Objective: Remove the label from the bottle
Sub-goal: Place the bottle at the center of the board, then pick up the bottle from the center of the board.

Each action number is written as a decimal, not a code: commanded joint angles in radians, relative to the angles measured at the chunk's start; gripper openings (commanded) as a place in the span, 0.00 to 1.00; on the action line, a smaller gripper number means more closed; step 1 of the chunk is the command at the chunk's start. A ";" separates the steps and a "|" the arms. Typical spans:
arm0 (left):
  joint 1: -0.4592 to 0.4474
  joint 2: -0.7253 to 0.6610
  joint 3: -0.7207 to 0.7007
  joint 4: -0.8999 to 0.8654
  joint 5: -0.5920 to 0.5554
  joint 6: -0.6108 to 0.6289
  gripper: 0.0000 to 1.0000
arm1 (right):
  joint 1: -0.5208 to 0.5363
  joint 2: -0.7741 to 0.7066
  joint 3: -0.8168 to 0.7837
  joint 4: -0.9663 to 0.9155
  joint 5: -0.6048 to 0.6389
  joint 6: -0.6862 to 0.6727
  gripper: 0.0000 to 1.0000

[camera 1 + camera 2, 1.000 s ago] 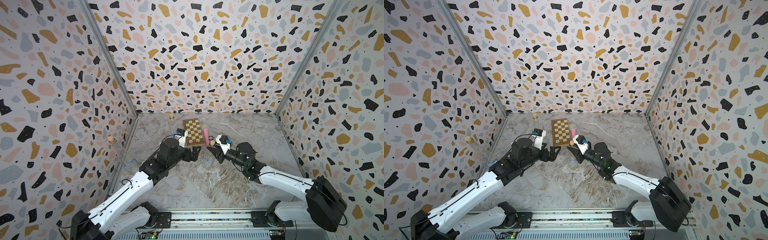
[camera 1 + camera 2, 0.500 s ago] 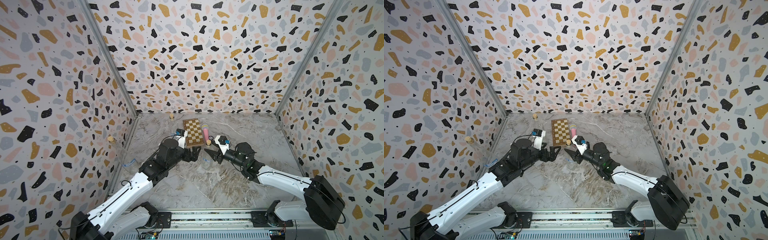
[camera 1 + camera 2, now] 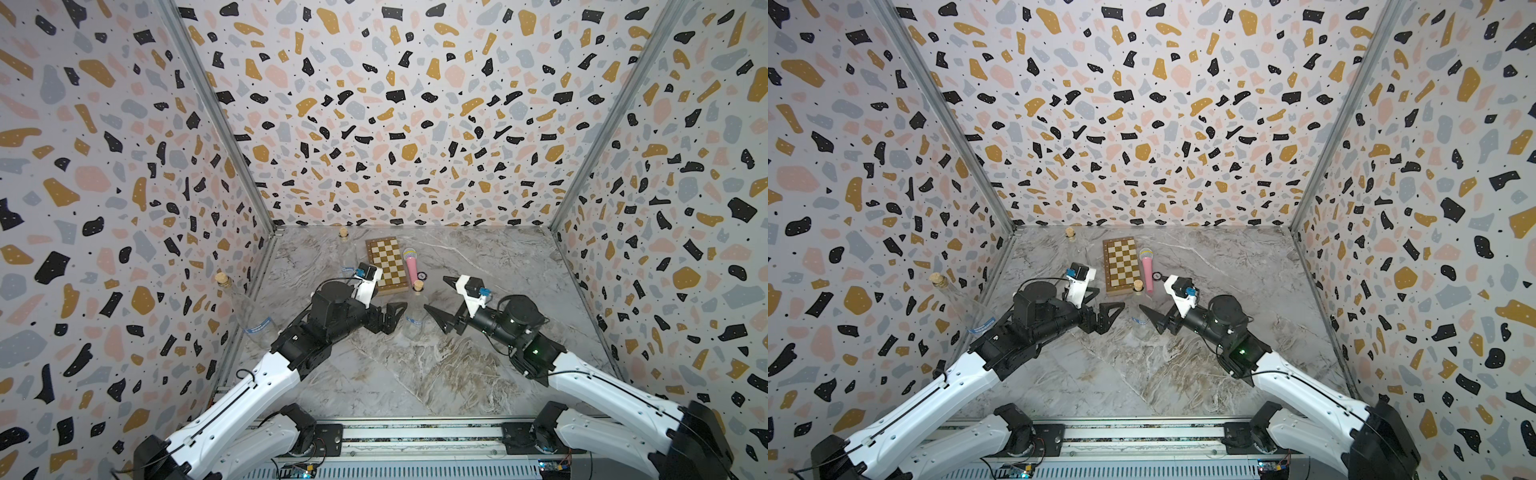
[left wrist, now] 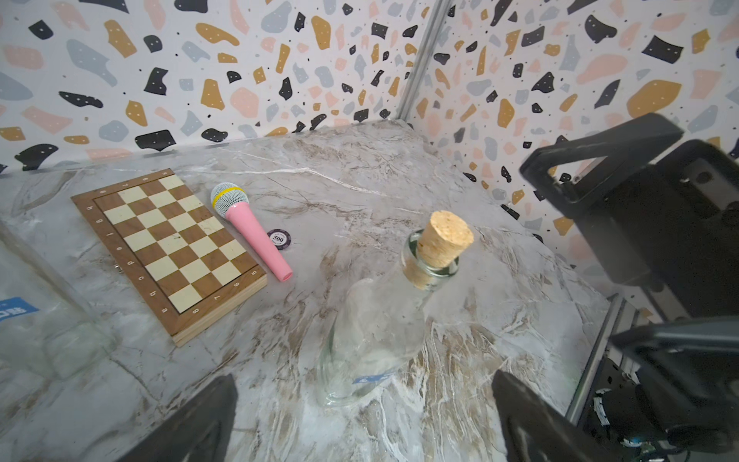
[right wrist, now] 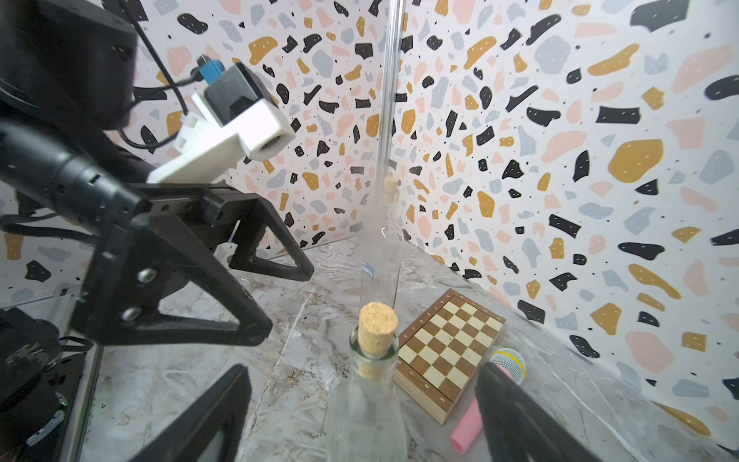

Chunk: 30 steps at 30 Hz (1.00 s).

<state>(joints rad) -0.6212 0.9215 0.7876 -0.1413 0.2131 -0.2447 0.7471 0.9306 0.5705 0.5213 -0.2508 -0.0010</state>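
The bottle (image 3: 412, 322) is clear glass with a cork (image 3: 418, 285) and stands upright mid-table between both arms. Its label (image 4: 372, 378) is a small blue strip low on the body. My left gripper (image 3: 394, 318) is open just left of the bottle's lower body; in the left wrist view the base sits between its spread fingers (image 4: 200, 424) without touching them. My right gripper (image 3: 435, 294) is open on the other side. In the right wrist view the bottle's neck (image 5: 370, 372) stands untouched between its wide-apart fingers (image 5: 516, 412).
A wooden chessboard (image 3: 386, 264), a pink toy microphone (image 3: 411, 266) and a poker chip (image 3: 422, 275) lie just behind the bottle. A second corked bottle (image 3: 249, 316) leans at the left wall, and a third bottle's cork (image 3: 343, 232) shows at the back wall.
My right gripper's jaws have spread wide beside the bottle's top and the gripper has drawn back a little. The left arm has moved a little, and the bottle's top has shifted slightly left.
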 commanded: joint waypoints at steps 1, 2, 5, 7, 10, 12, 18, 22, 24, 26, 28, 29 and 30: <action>-0.019 0.001 -0.025 0.096 0.042 0.053 1.00 | -0.012 -0.084 -0.054 -0.139 0.023 0.001 0.91; -0.024 0.006 -0.034 0.123 0.033 0.055 1.00 | -0.012 -0.106 -0.059 -0.162 0.021 -0.003 0.92; -0.048 0.023 -0.073 0.225 -0.007 0.062 1.00 | -0.013 -0.168 -0.076 -0.212 0.034 -0.012 0.93; -0.064 0.045 -0.092 0.293 -0.028 0.064 1.00 | -0.015 -0.193 -0.086 -0.226 0.048 -0.019 0.93; -0.082 0.090 -0.097 0.376 -0.035 0.065 1.00 | -0.018 -0.196 -0.087 -0.231 0.052 -0.009 0.94; -0.087 0.116 -0.106 0.435 -0.032 0.060 1.00 | -0.018 -0.193 -0.089 -0.221 0.051 0.001 0.94; -0.090 0.188 -0.116 0.560 -0.047 0.058 0.98 | -0.020 -0.166 -0.098 -0.188 0.044 0.030 1.00; -0.091 0.219 -0.123 0.612 -0.075 0.062 0.97 | -0.020 -0.150 -0.092 -0.182 0.036 0.037 1.00; -0.091 0.234 -0.125 0.628 -0.082 0.076 0.96 | -0.020 -0.145 -0.087 -0.182 0.034 0.040 1.00; -0.091 0.250 -0.121 0.634 -0.099 0.085 0.95 | -0.020 -0.143 -0.086 -0.181 0.028 0.045 1.00; -0.091 0.263 -0.125 0.655 -0.109 0.091 0.95 | -0.020 -0.140 -0.087 -0.178 0.022 0.053 1.00; -0.090 0.269 -0.126 0.667 -0.108 0.090 0.95 | -0.020 -0.139 -0.089 -0.179 0.022 0.055 1.00; -0.091 0.275 -0.126 0.677 -0.107 0.089 0.95 | -0.020 -0.139 -0.090 -0.180 0.021 0.056 1.00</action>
<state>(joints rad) -0.7082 1.1862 0.6735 0.4385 0.1238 -0.1749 0.7311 0.7937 0.4717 0.3180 -0.2169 0.0368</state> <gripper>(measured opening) 0.946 0.998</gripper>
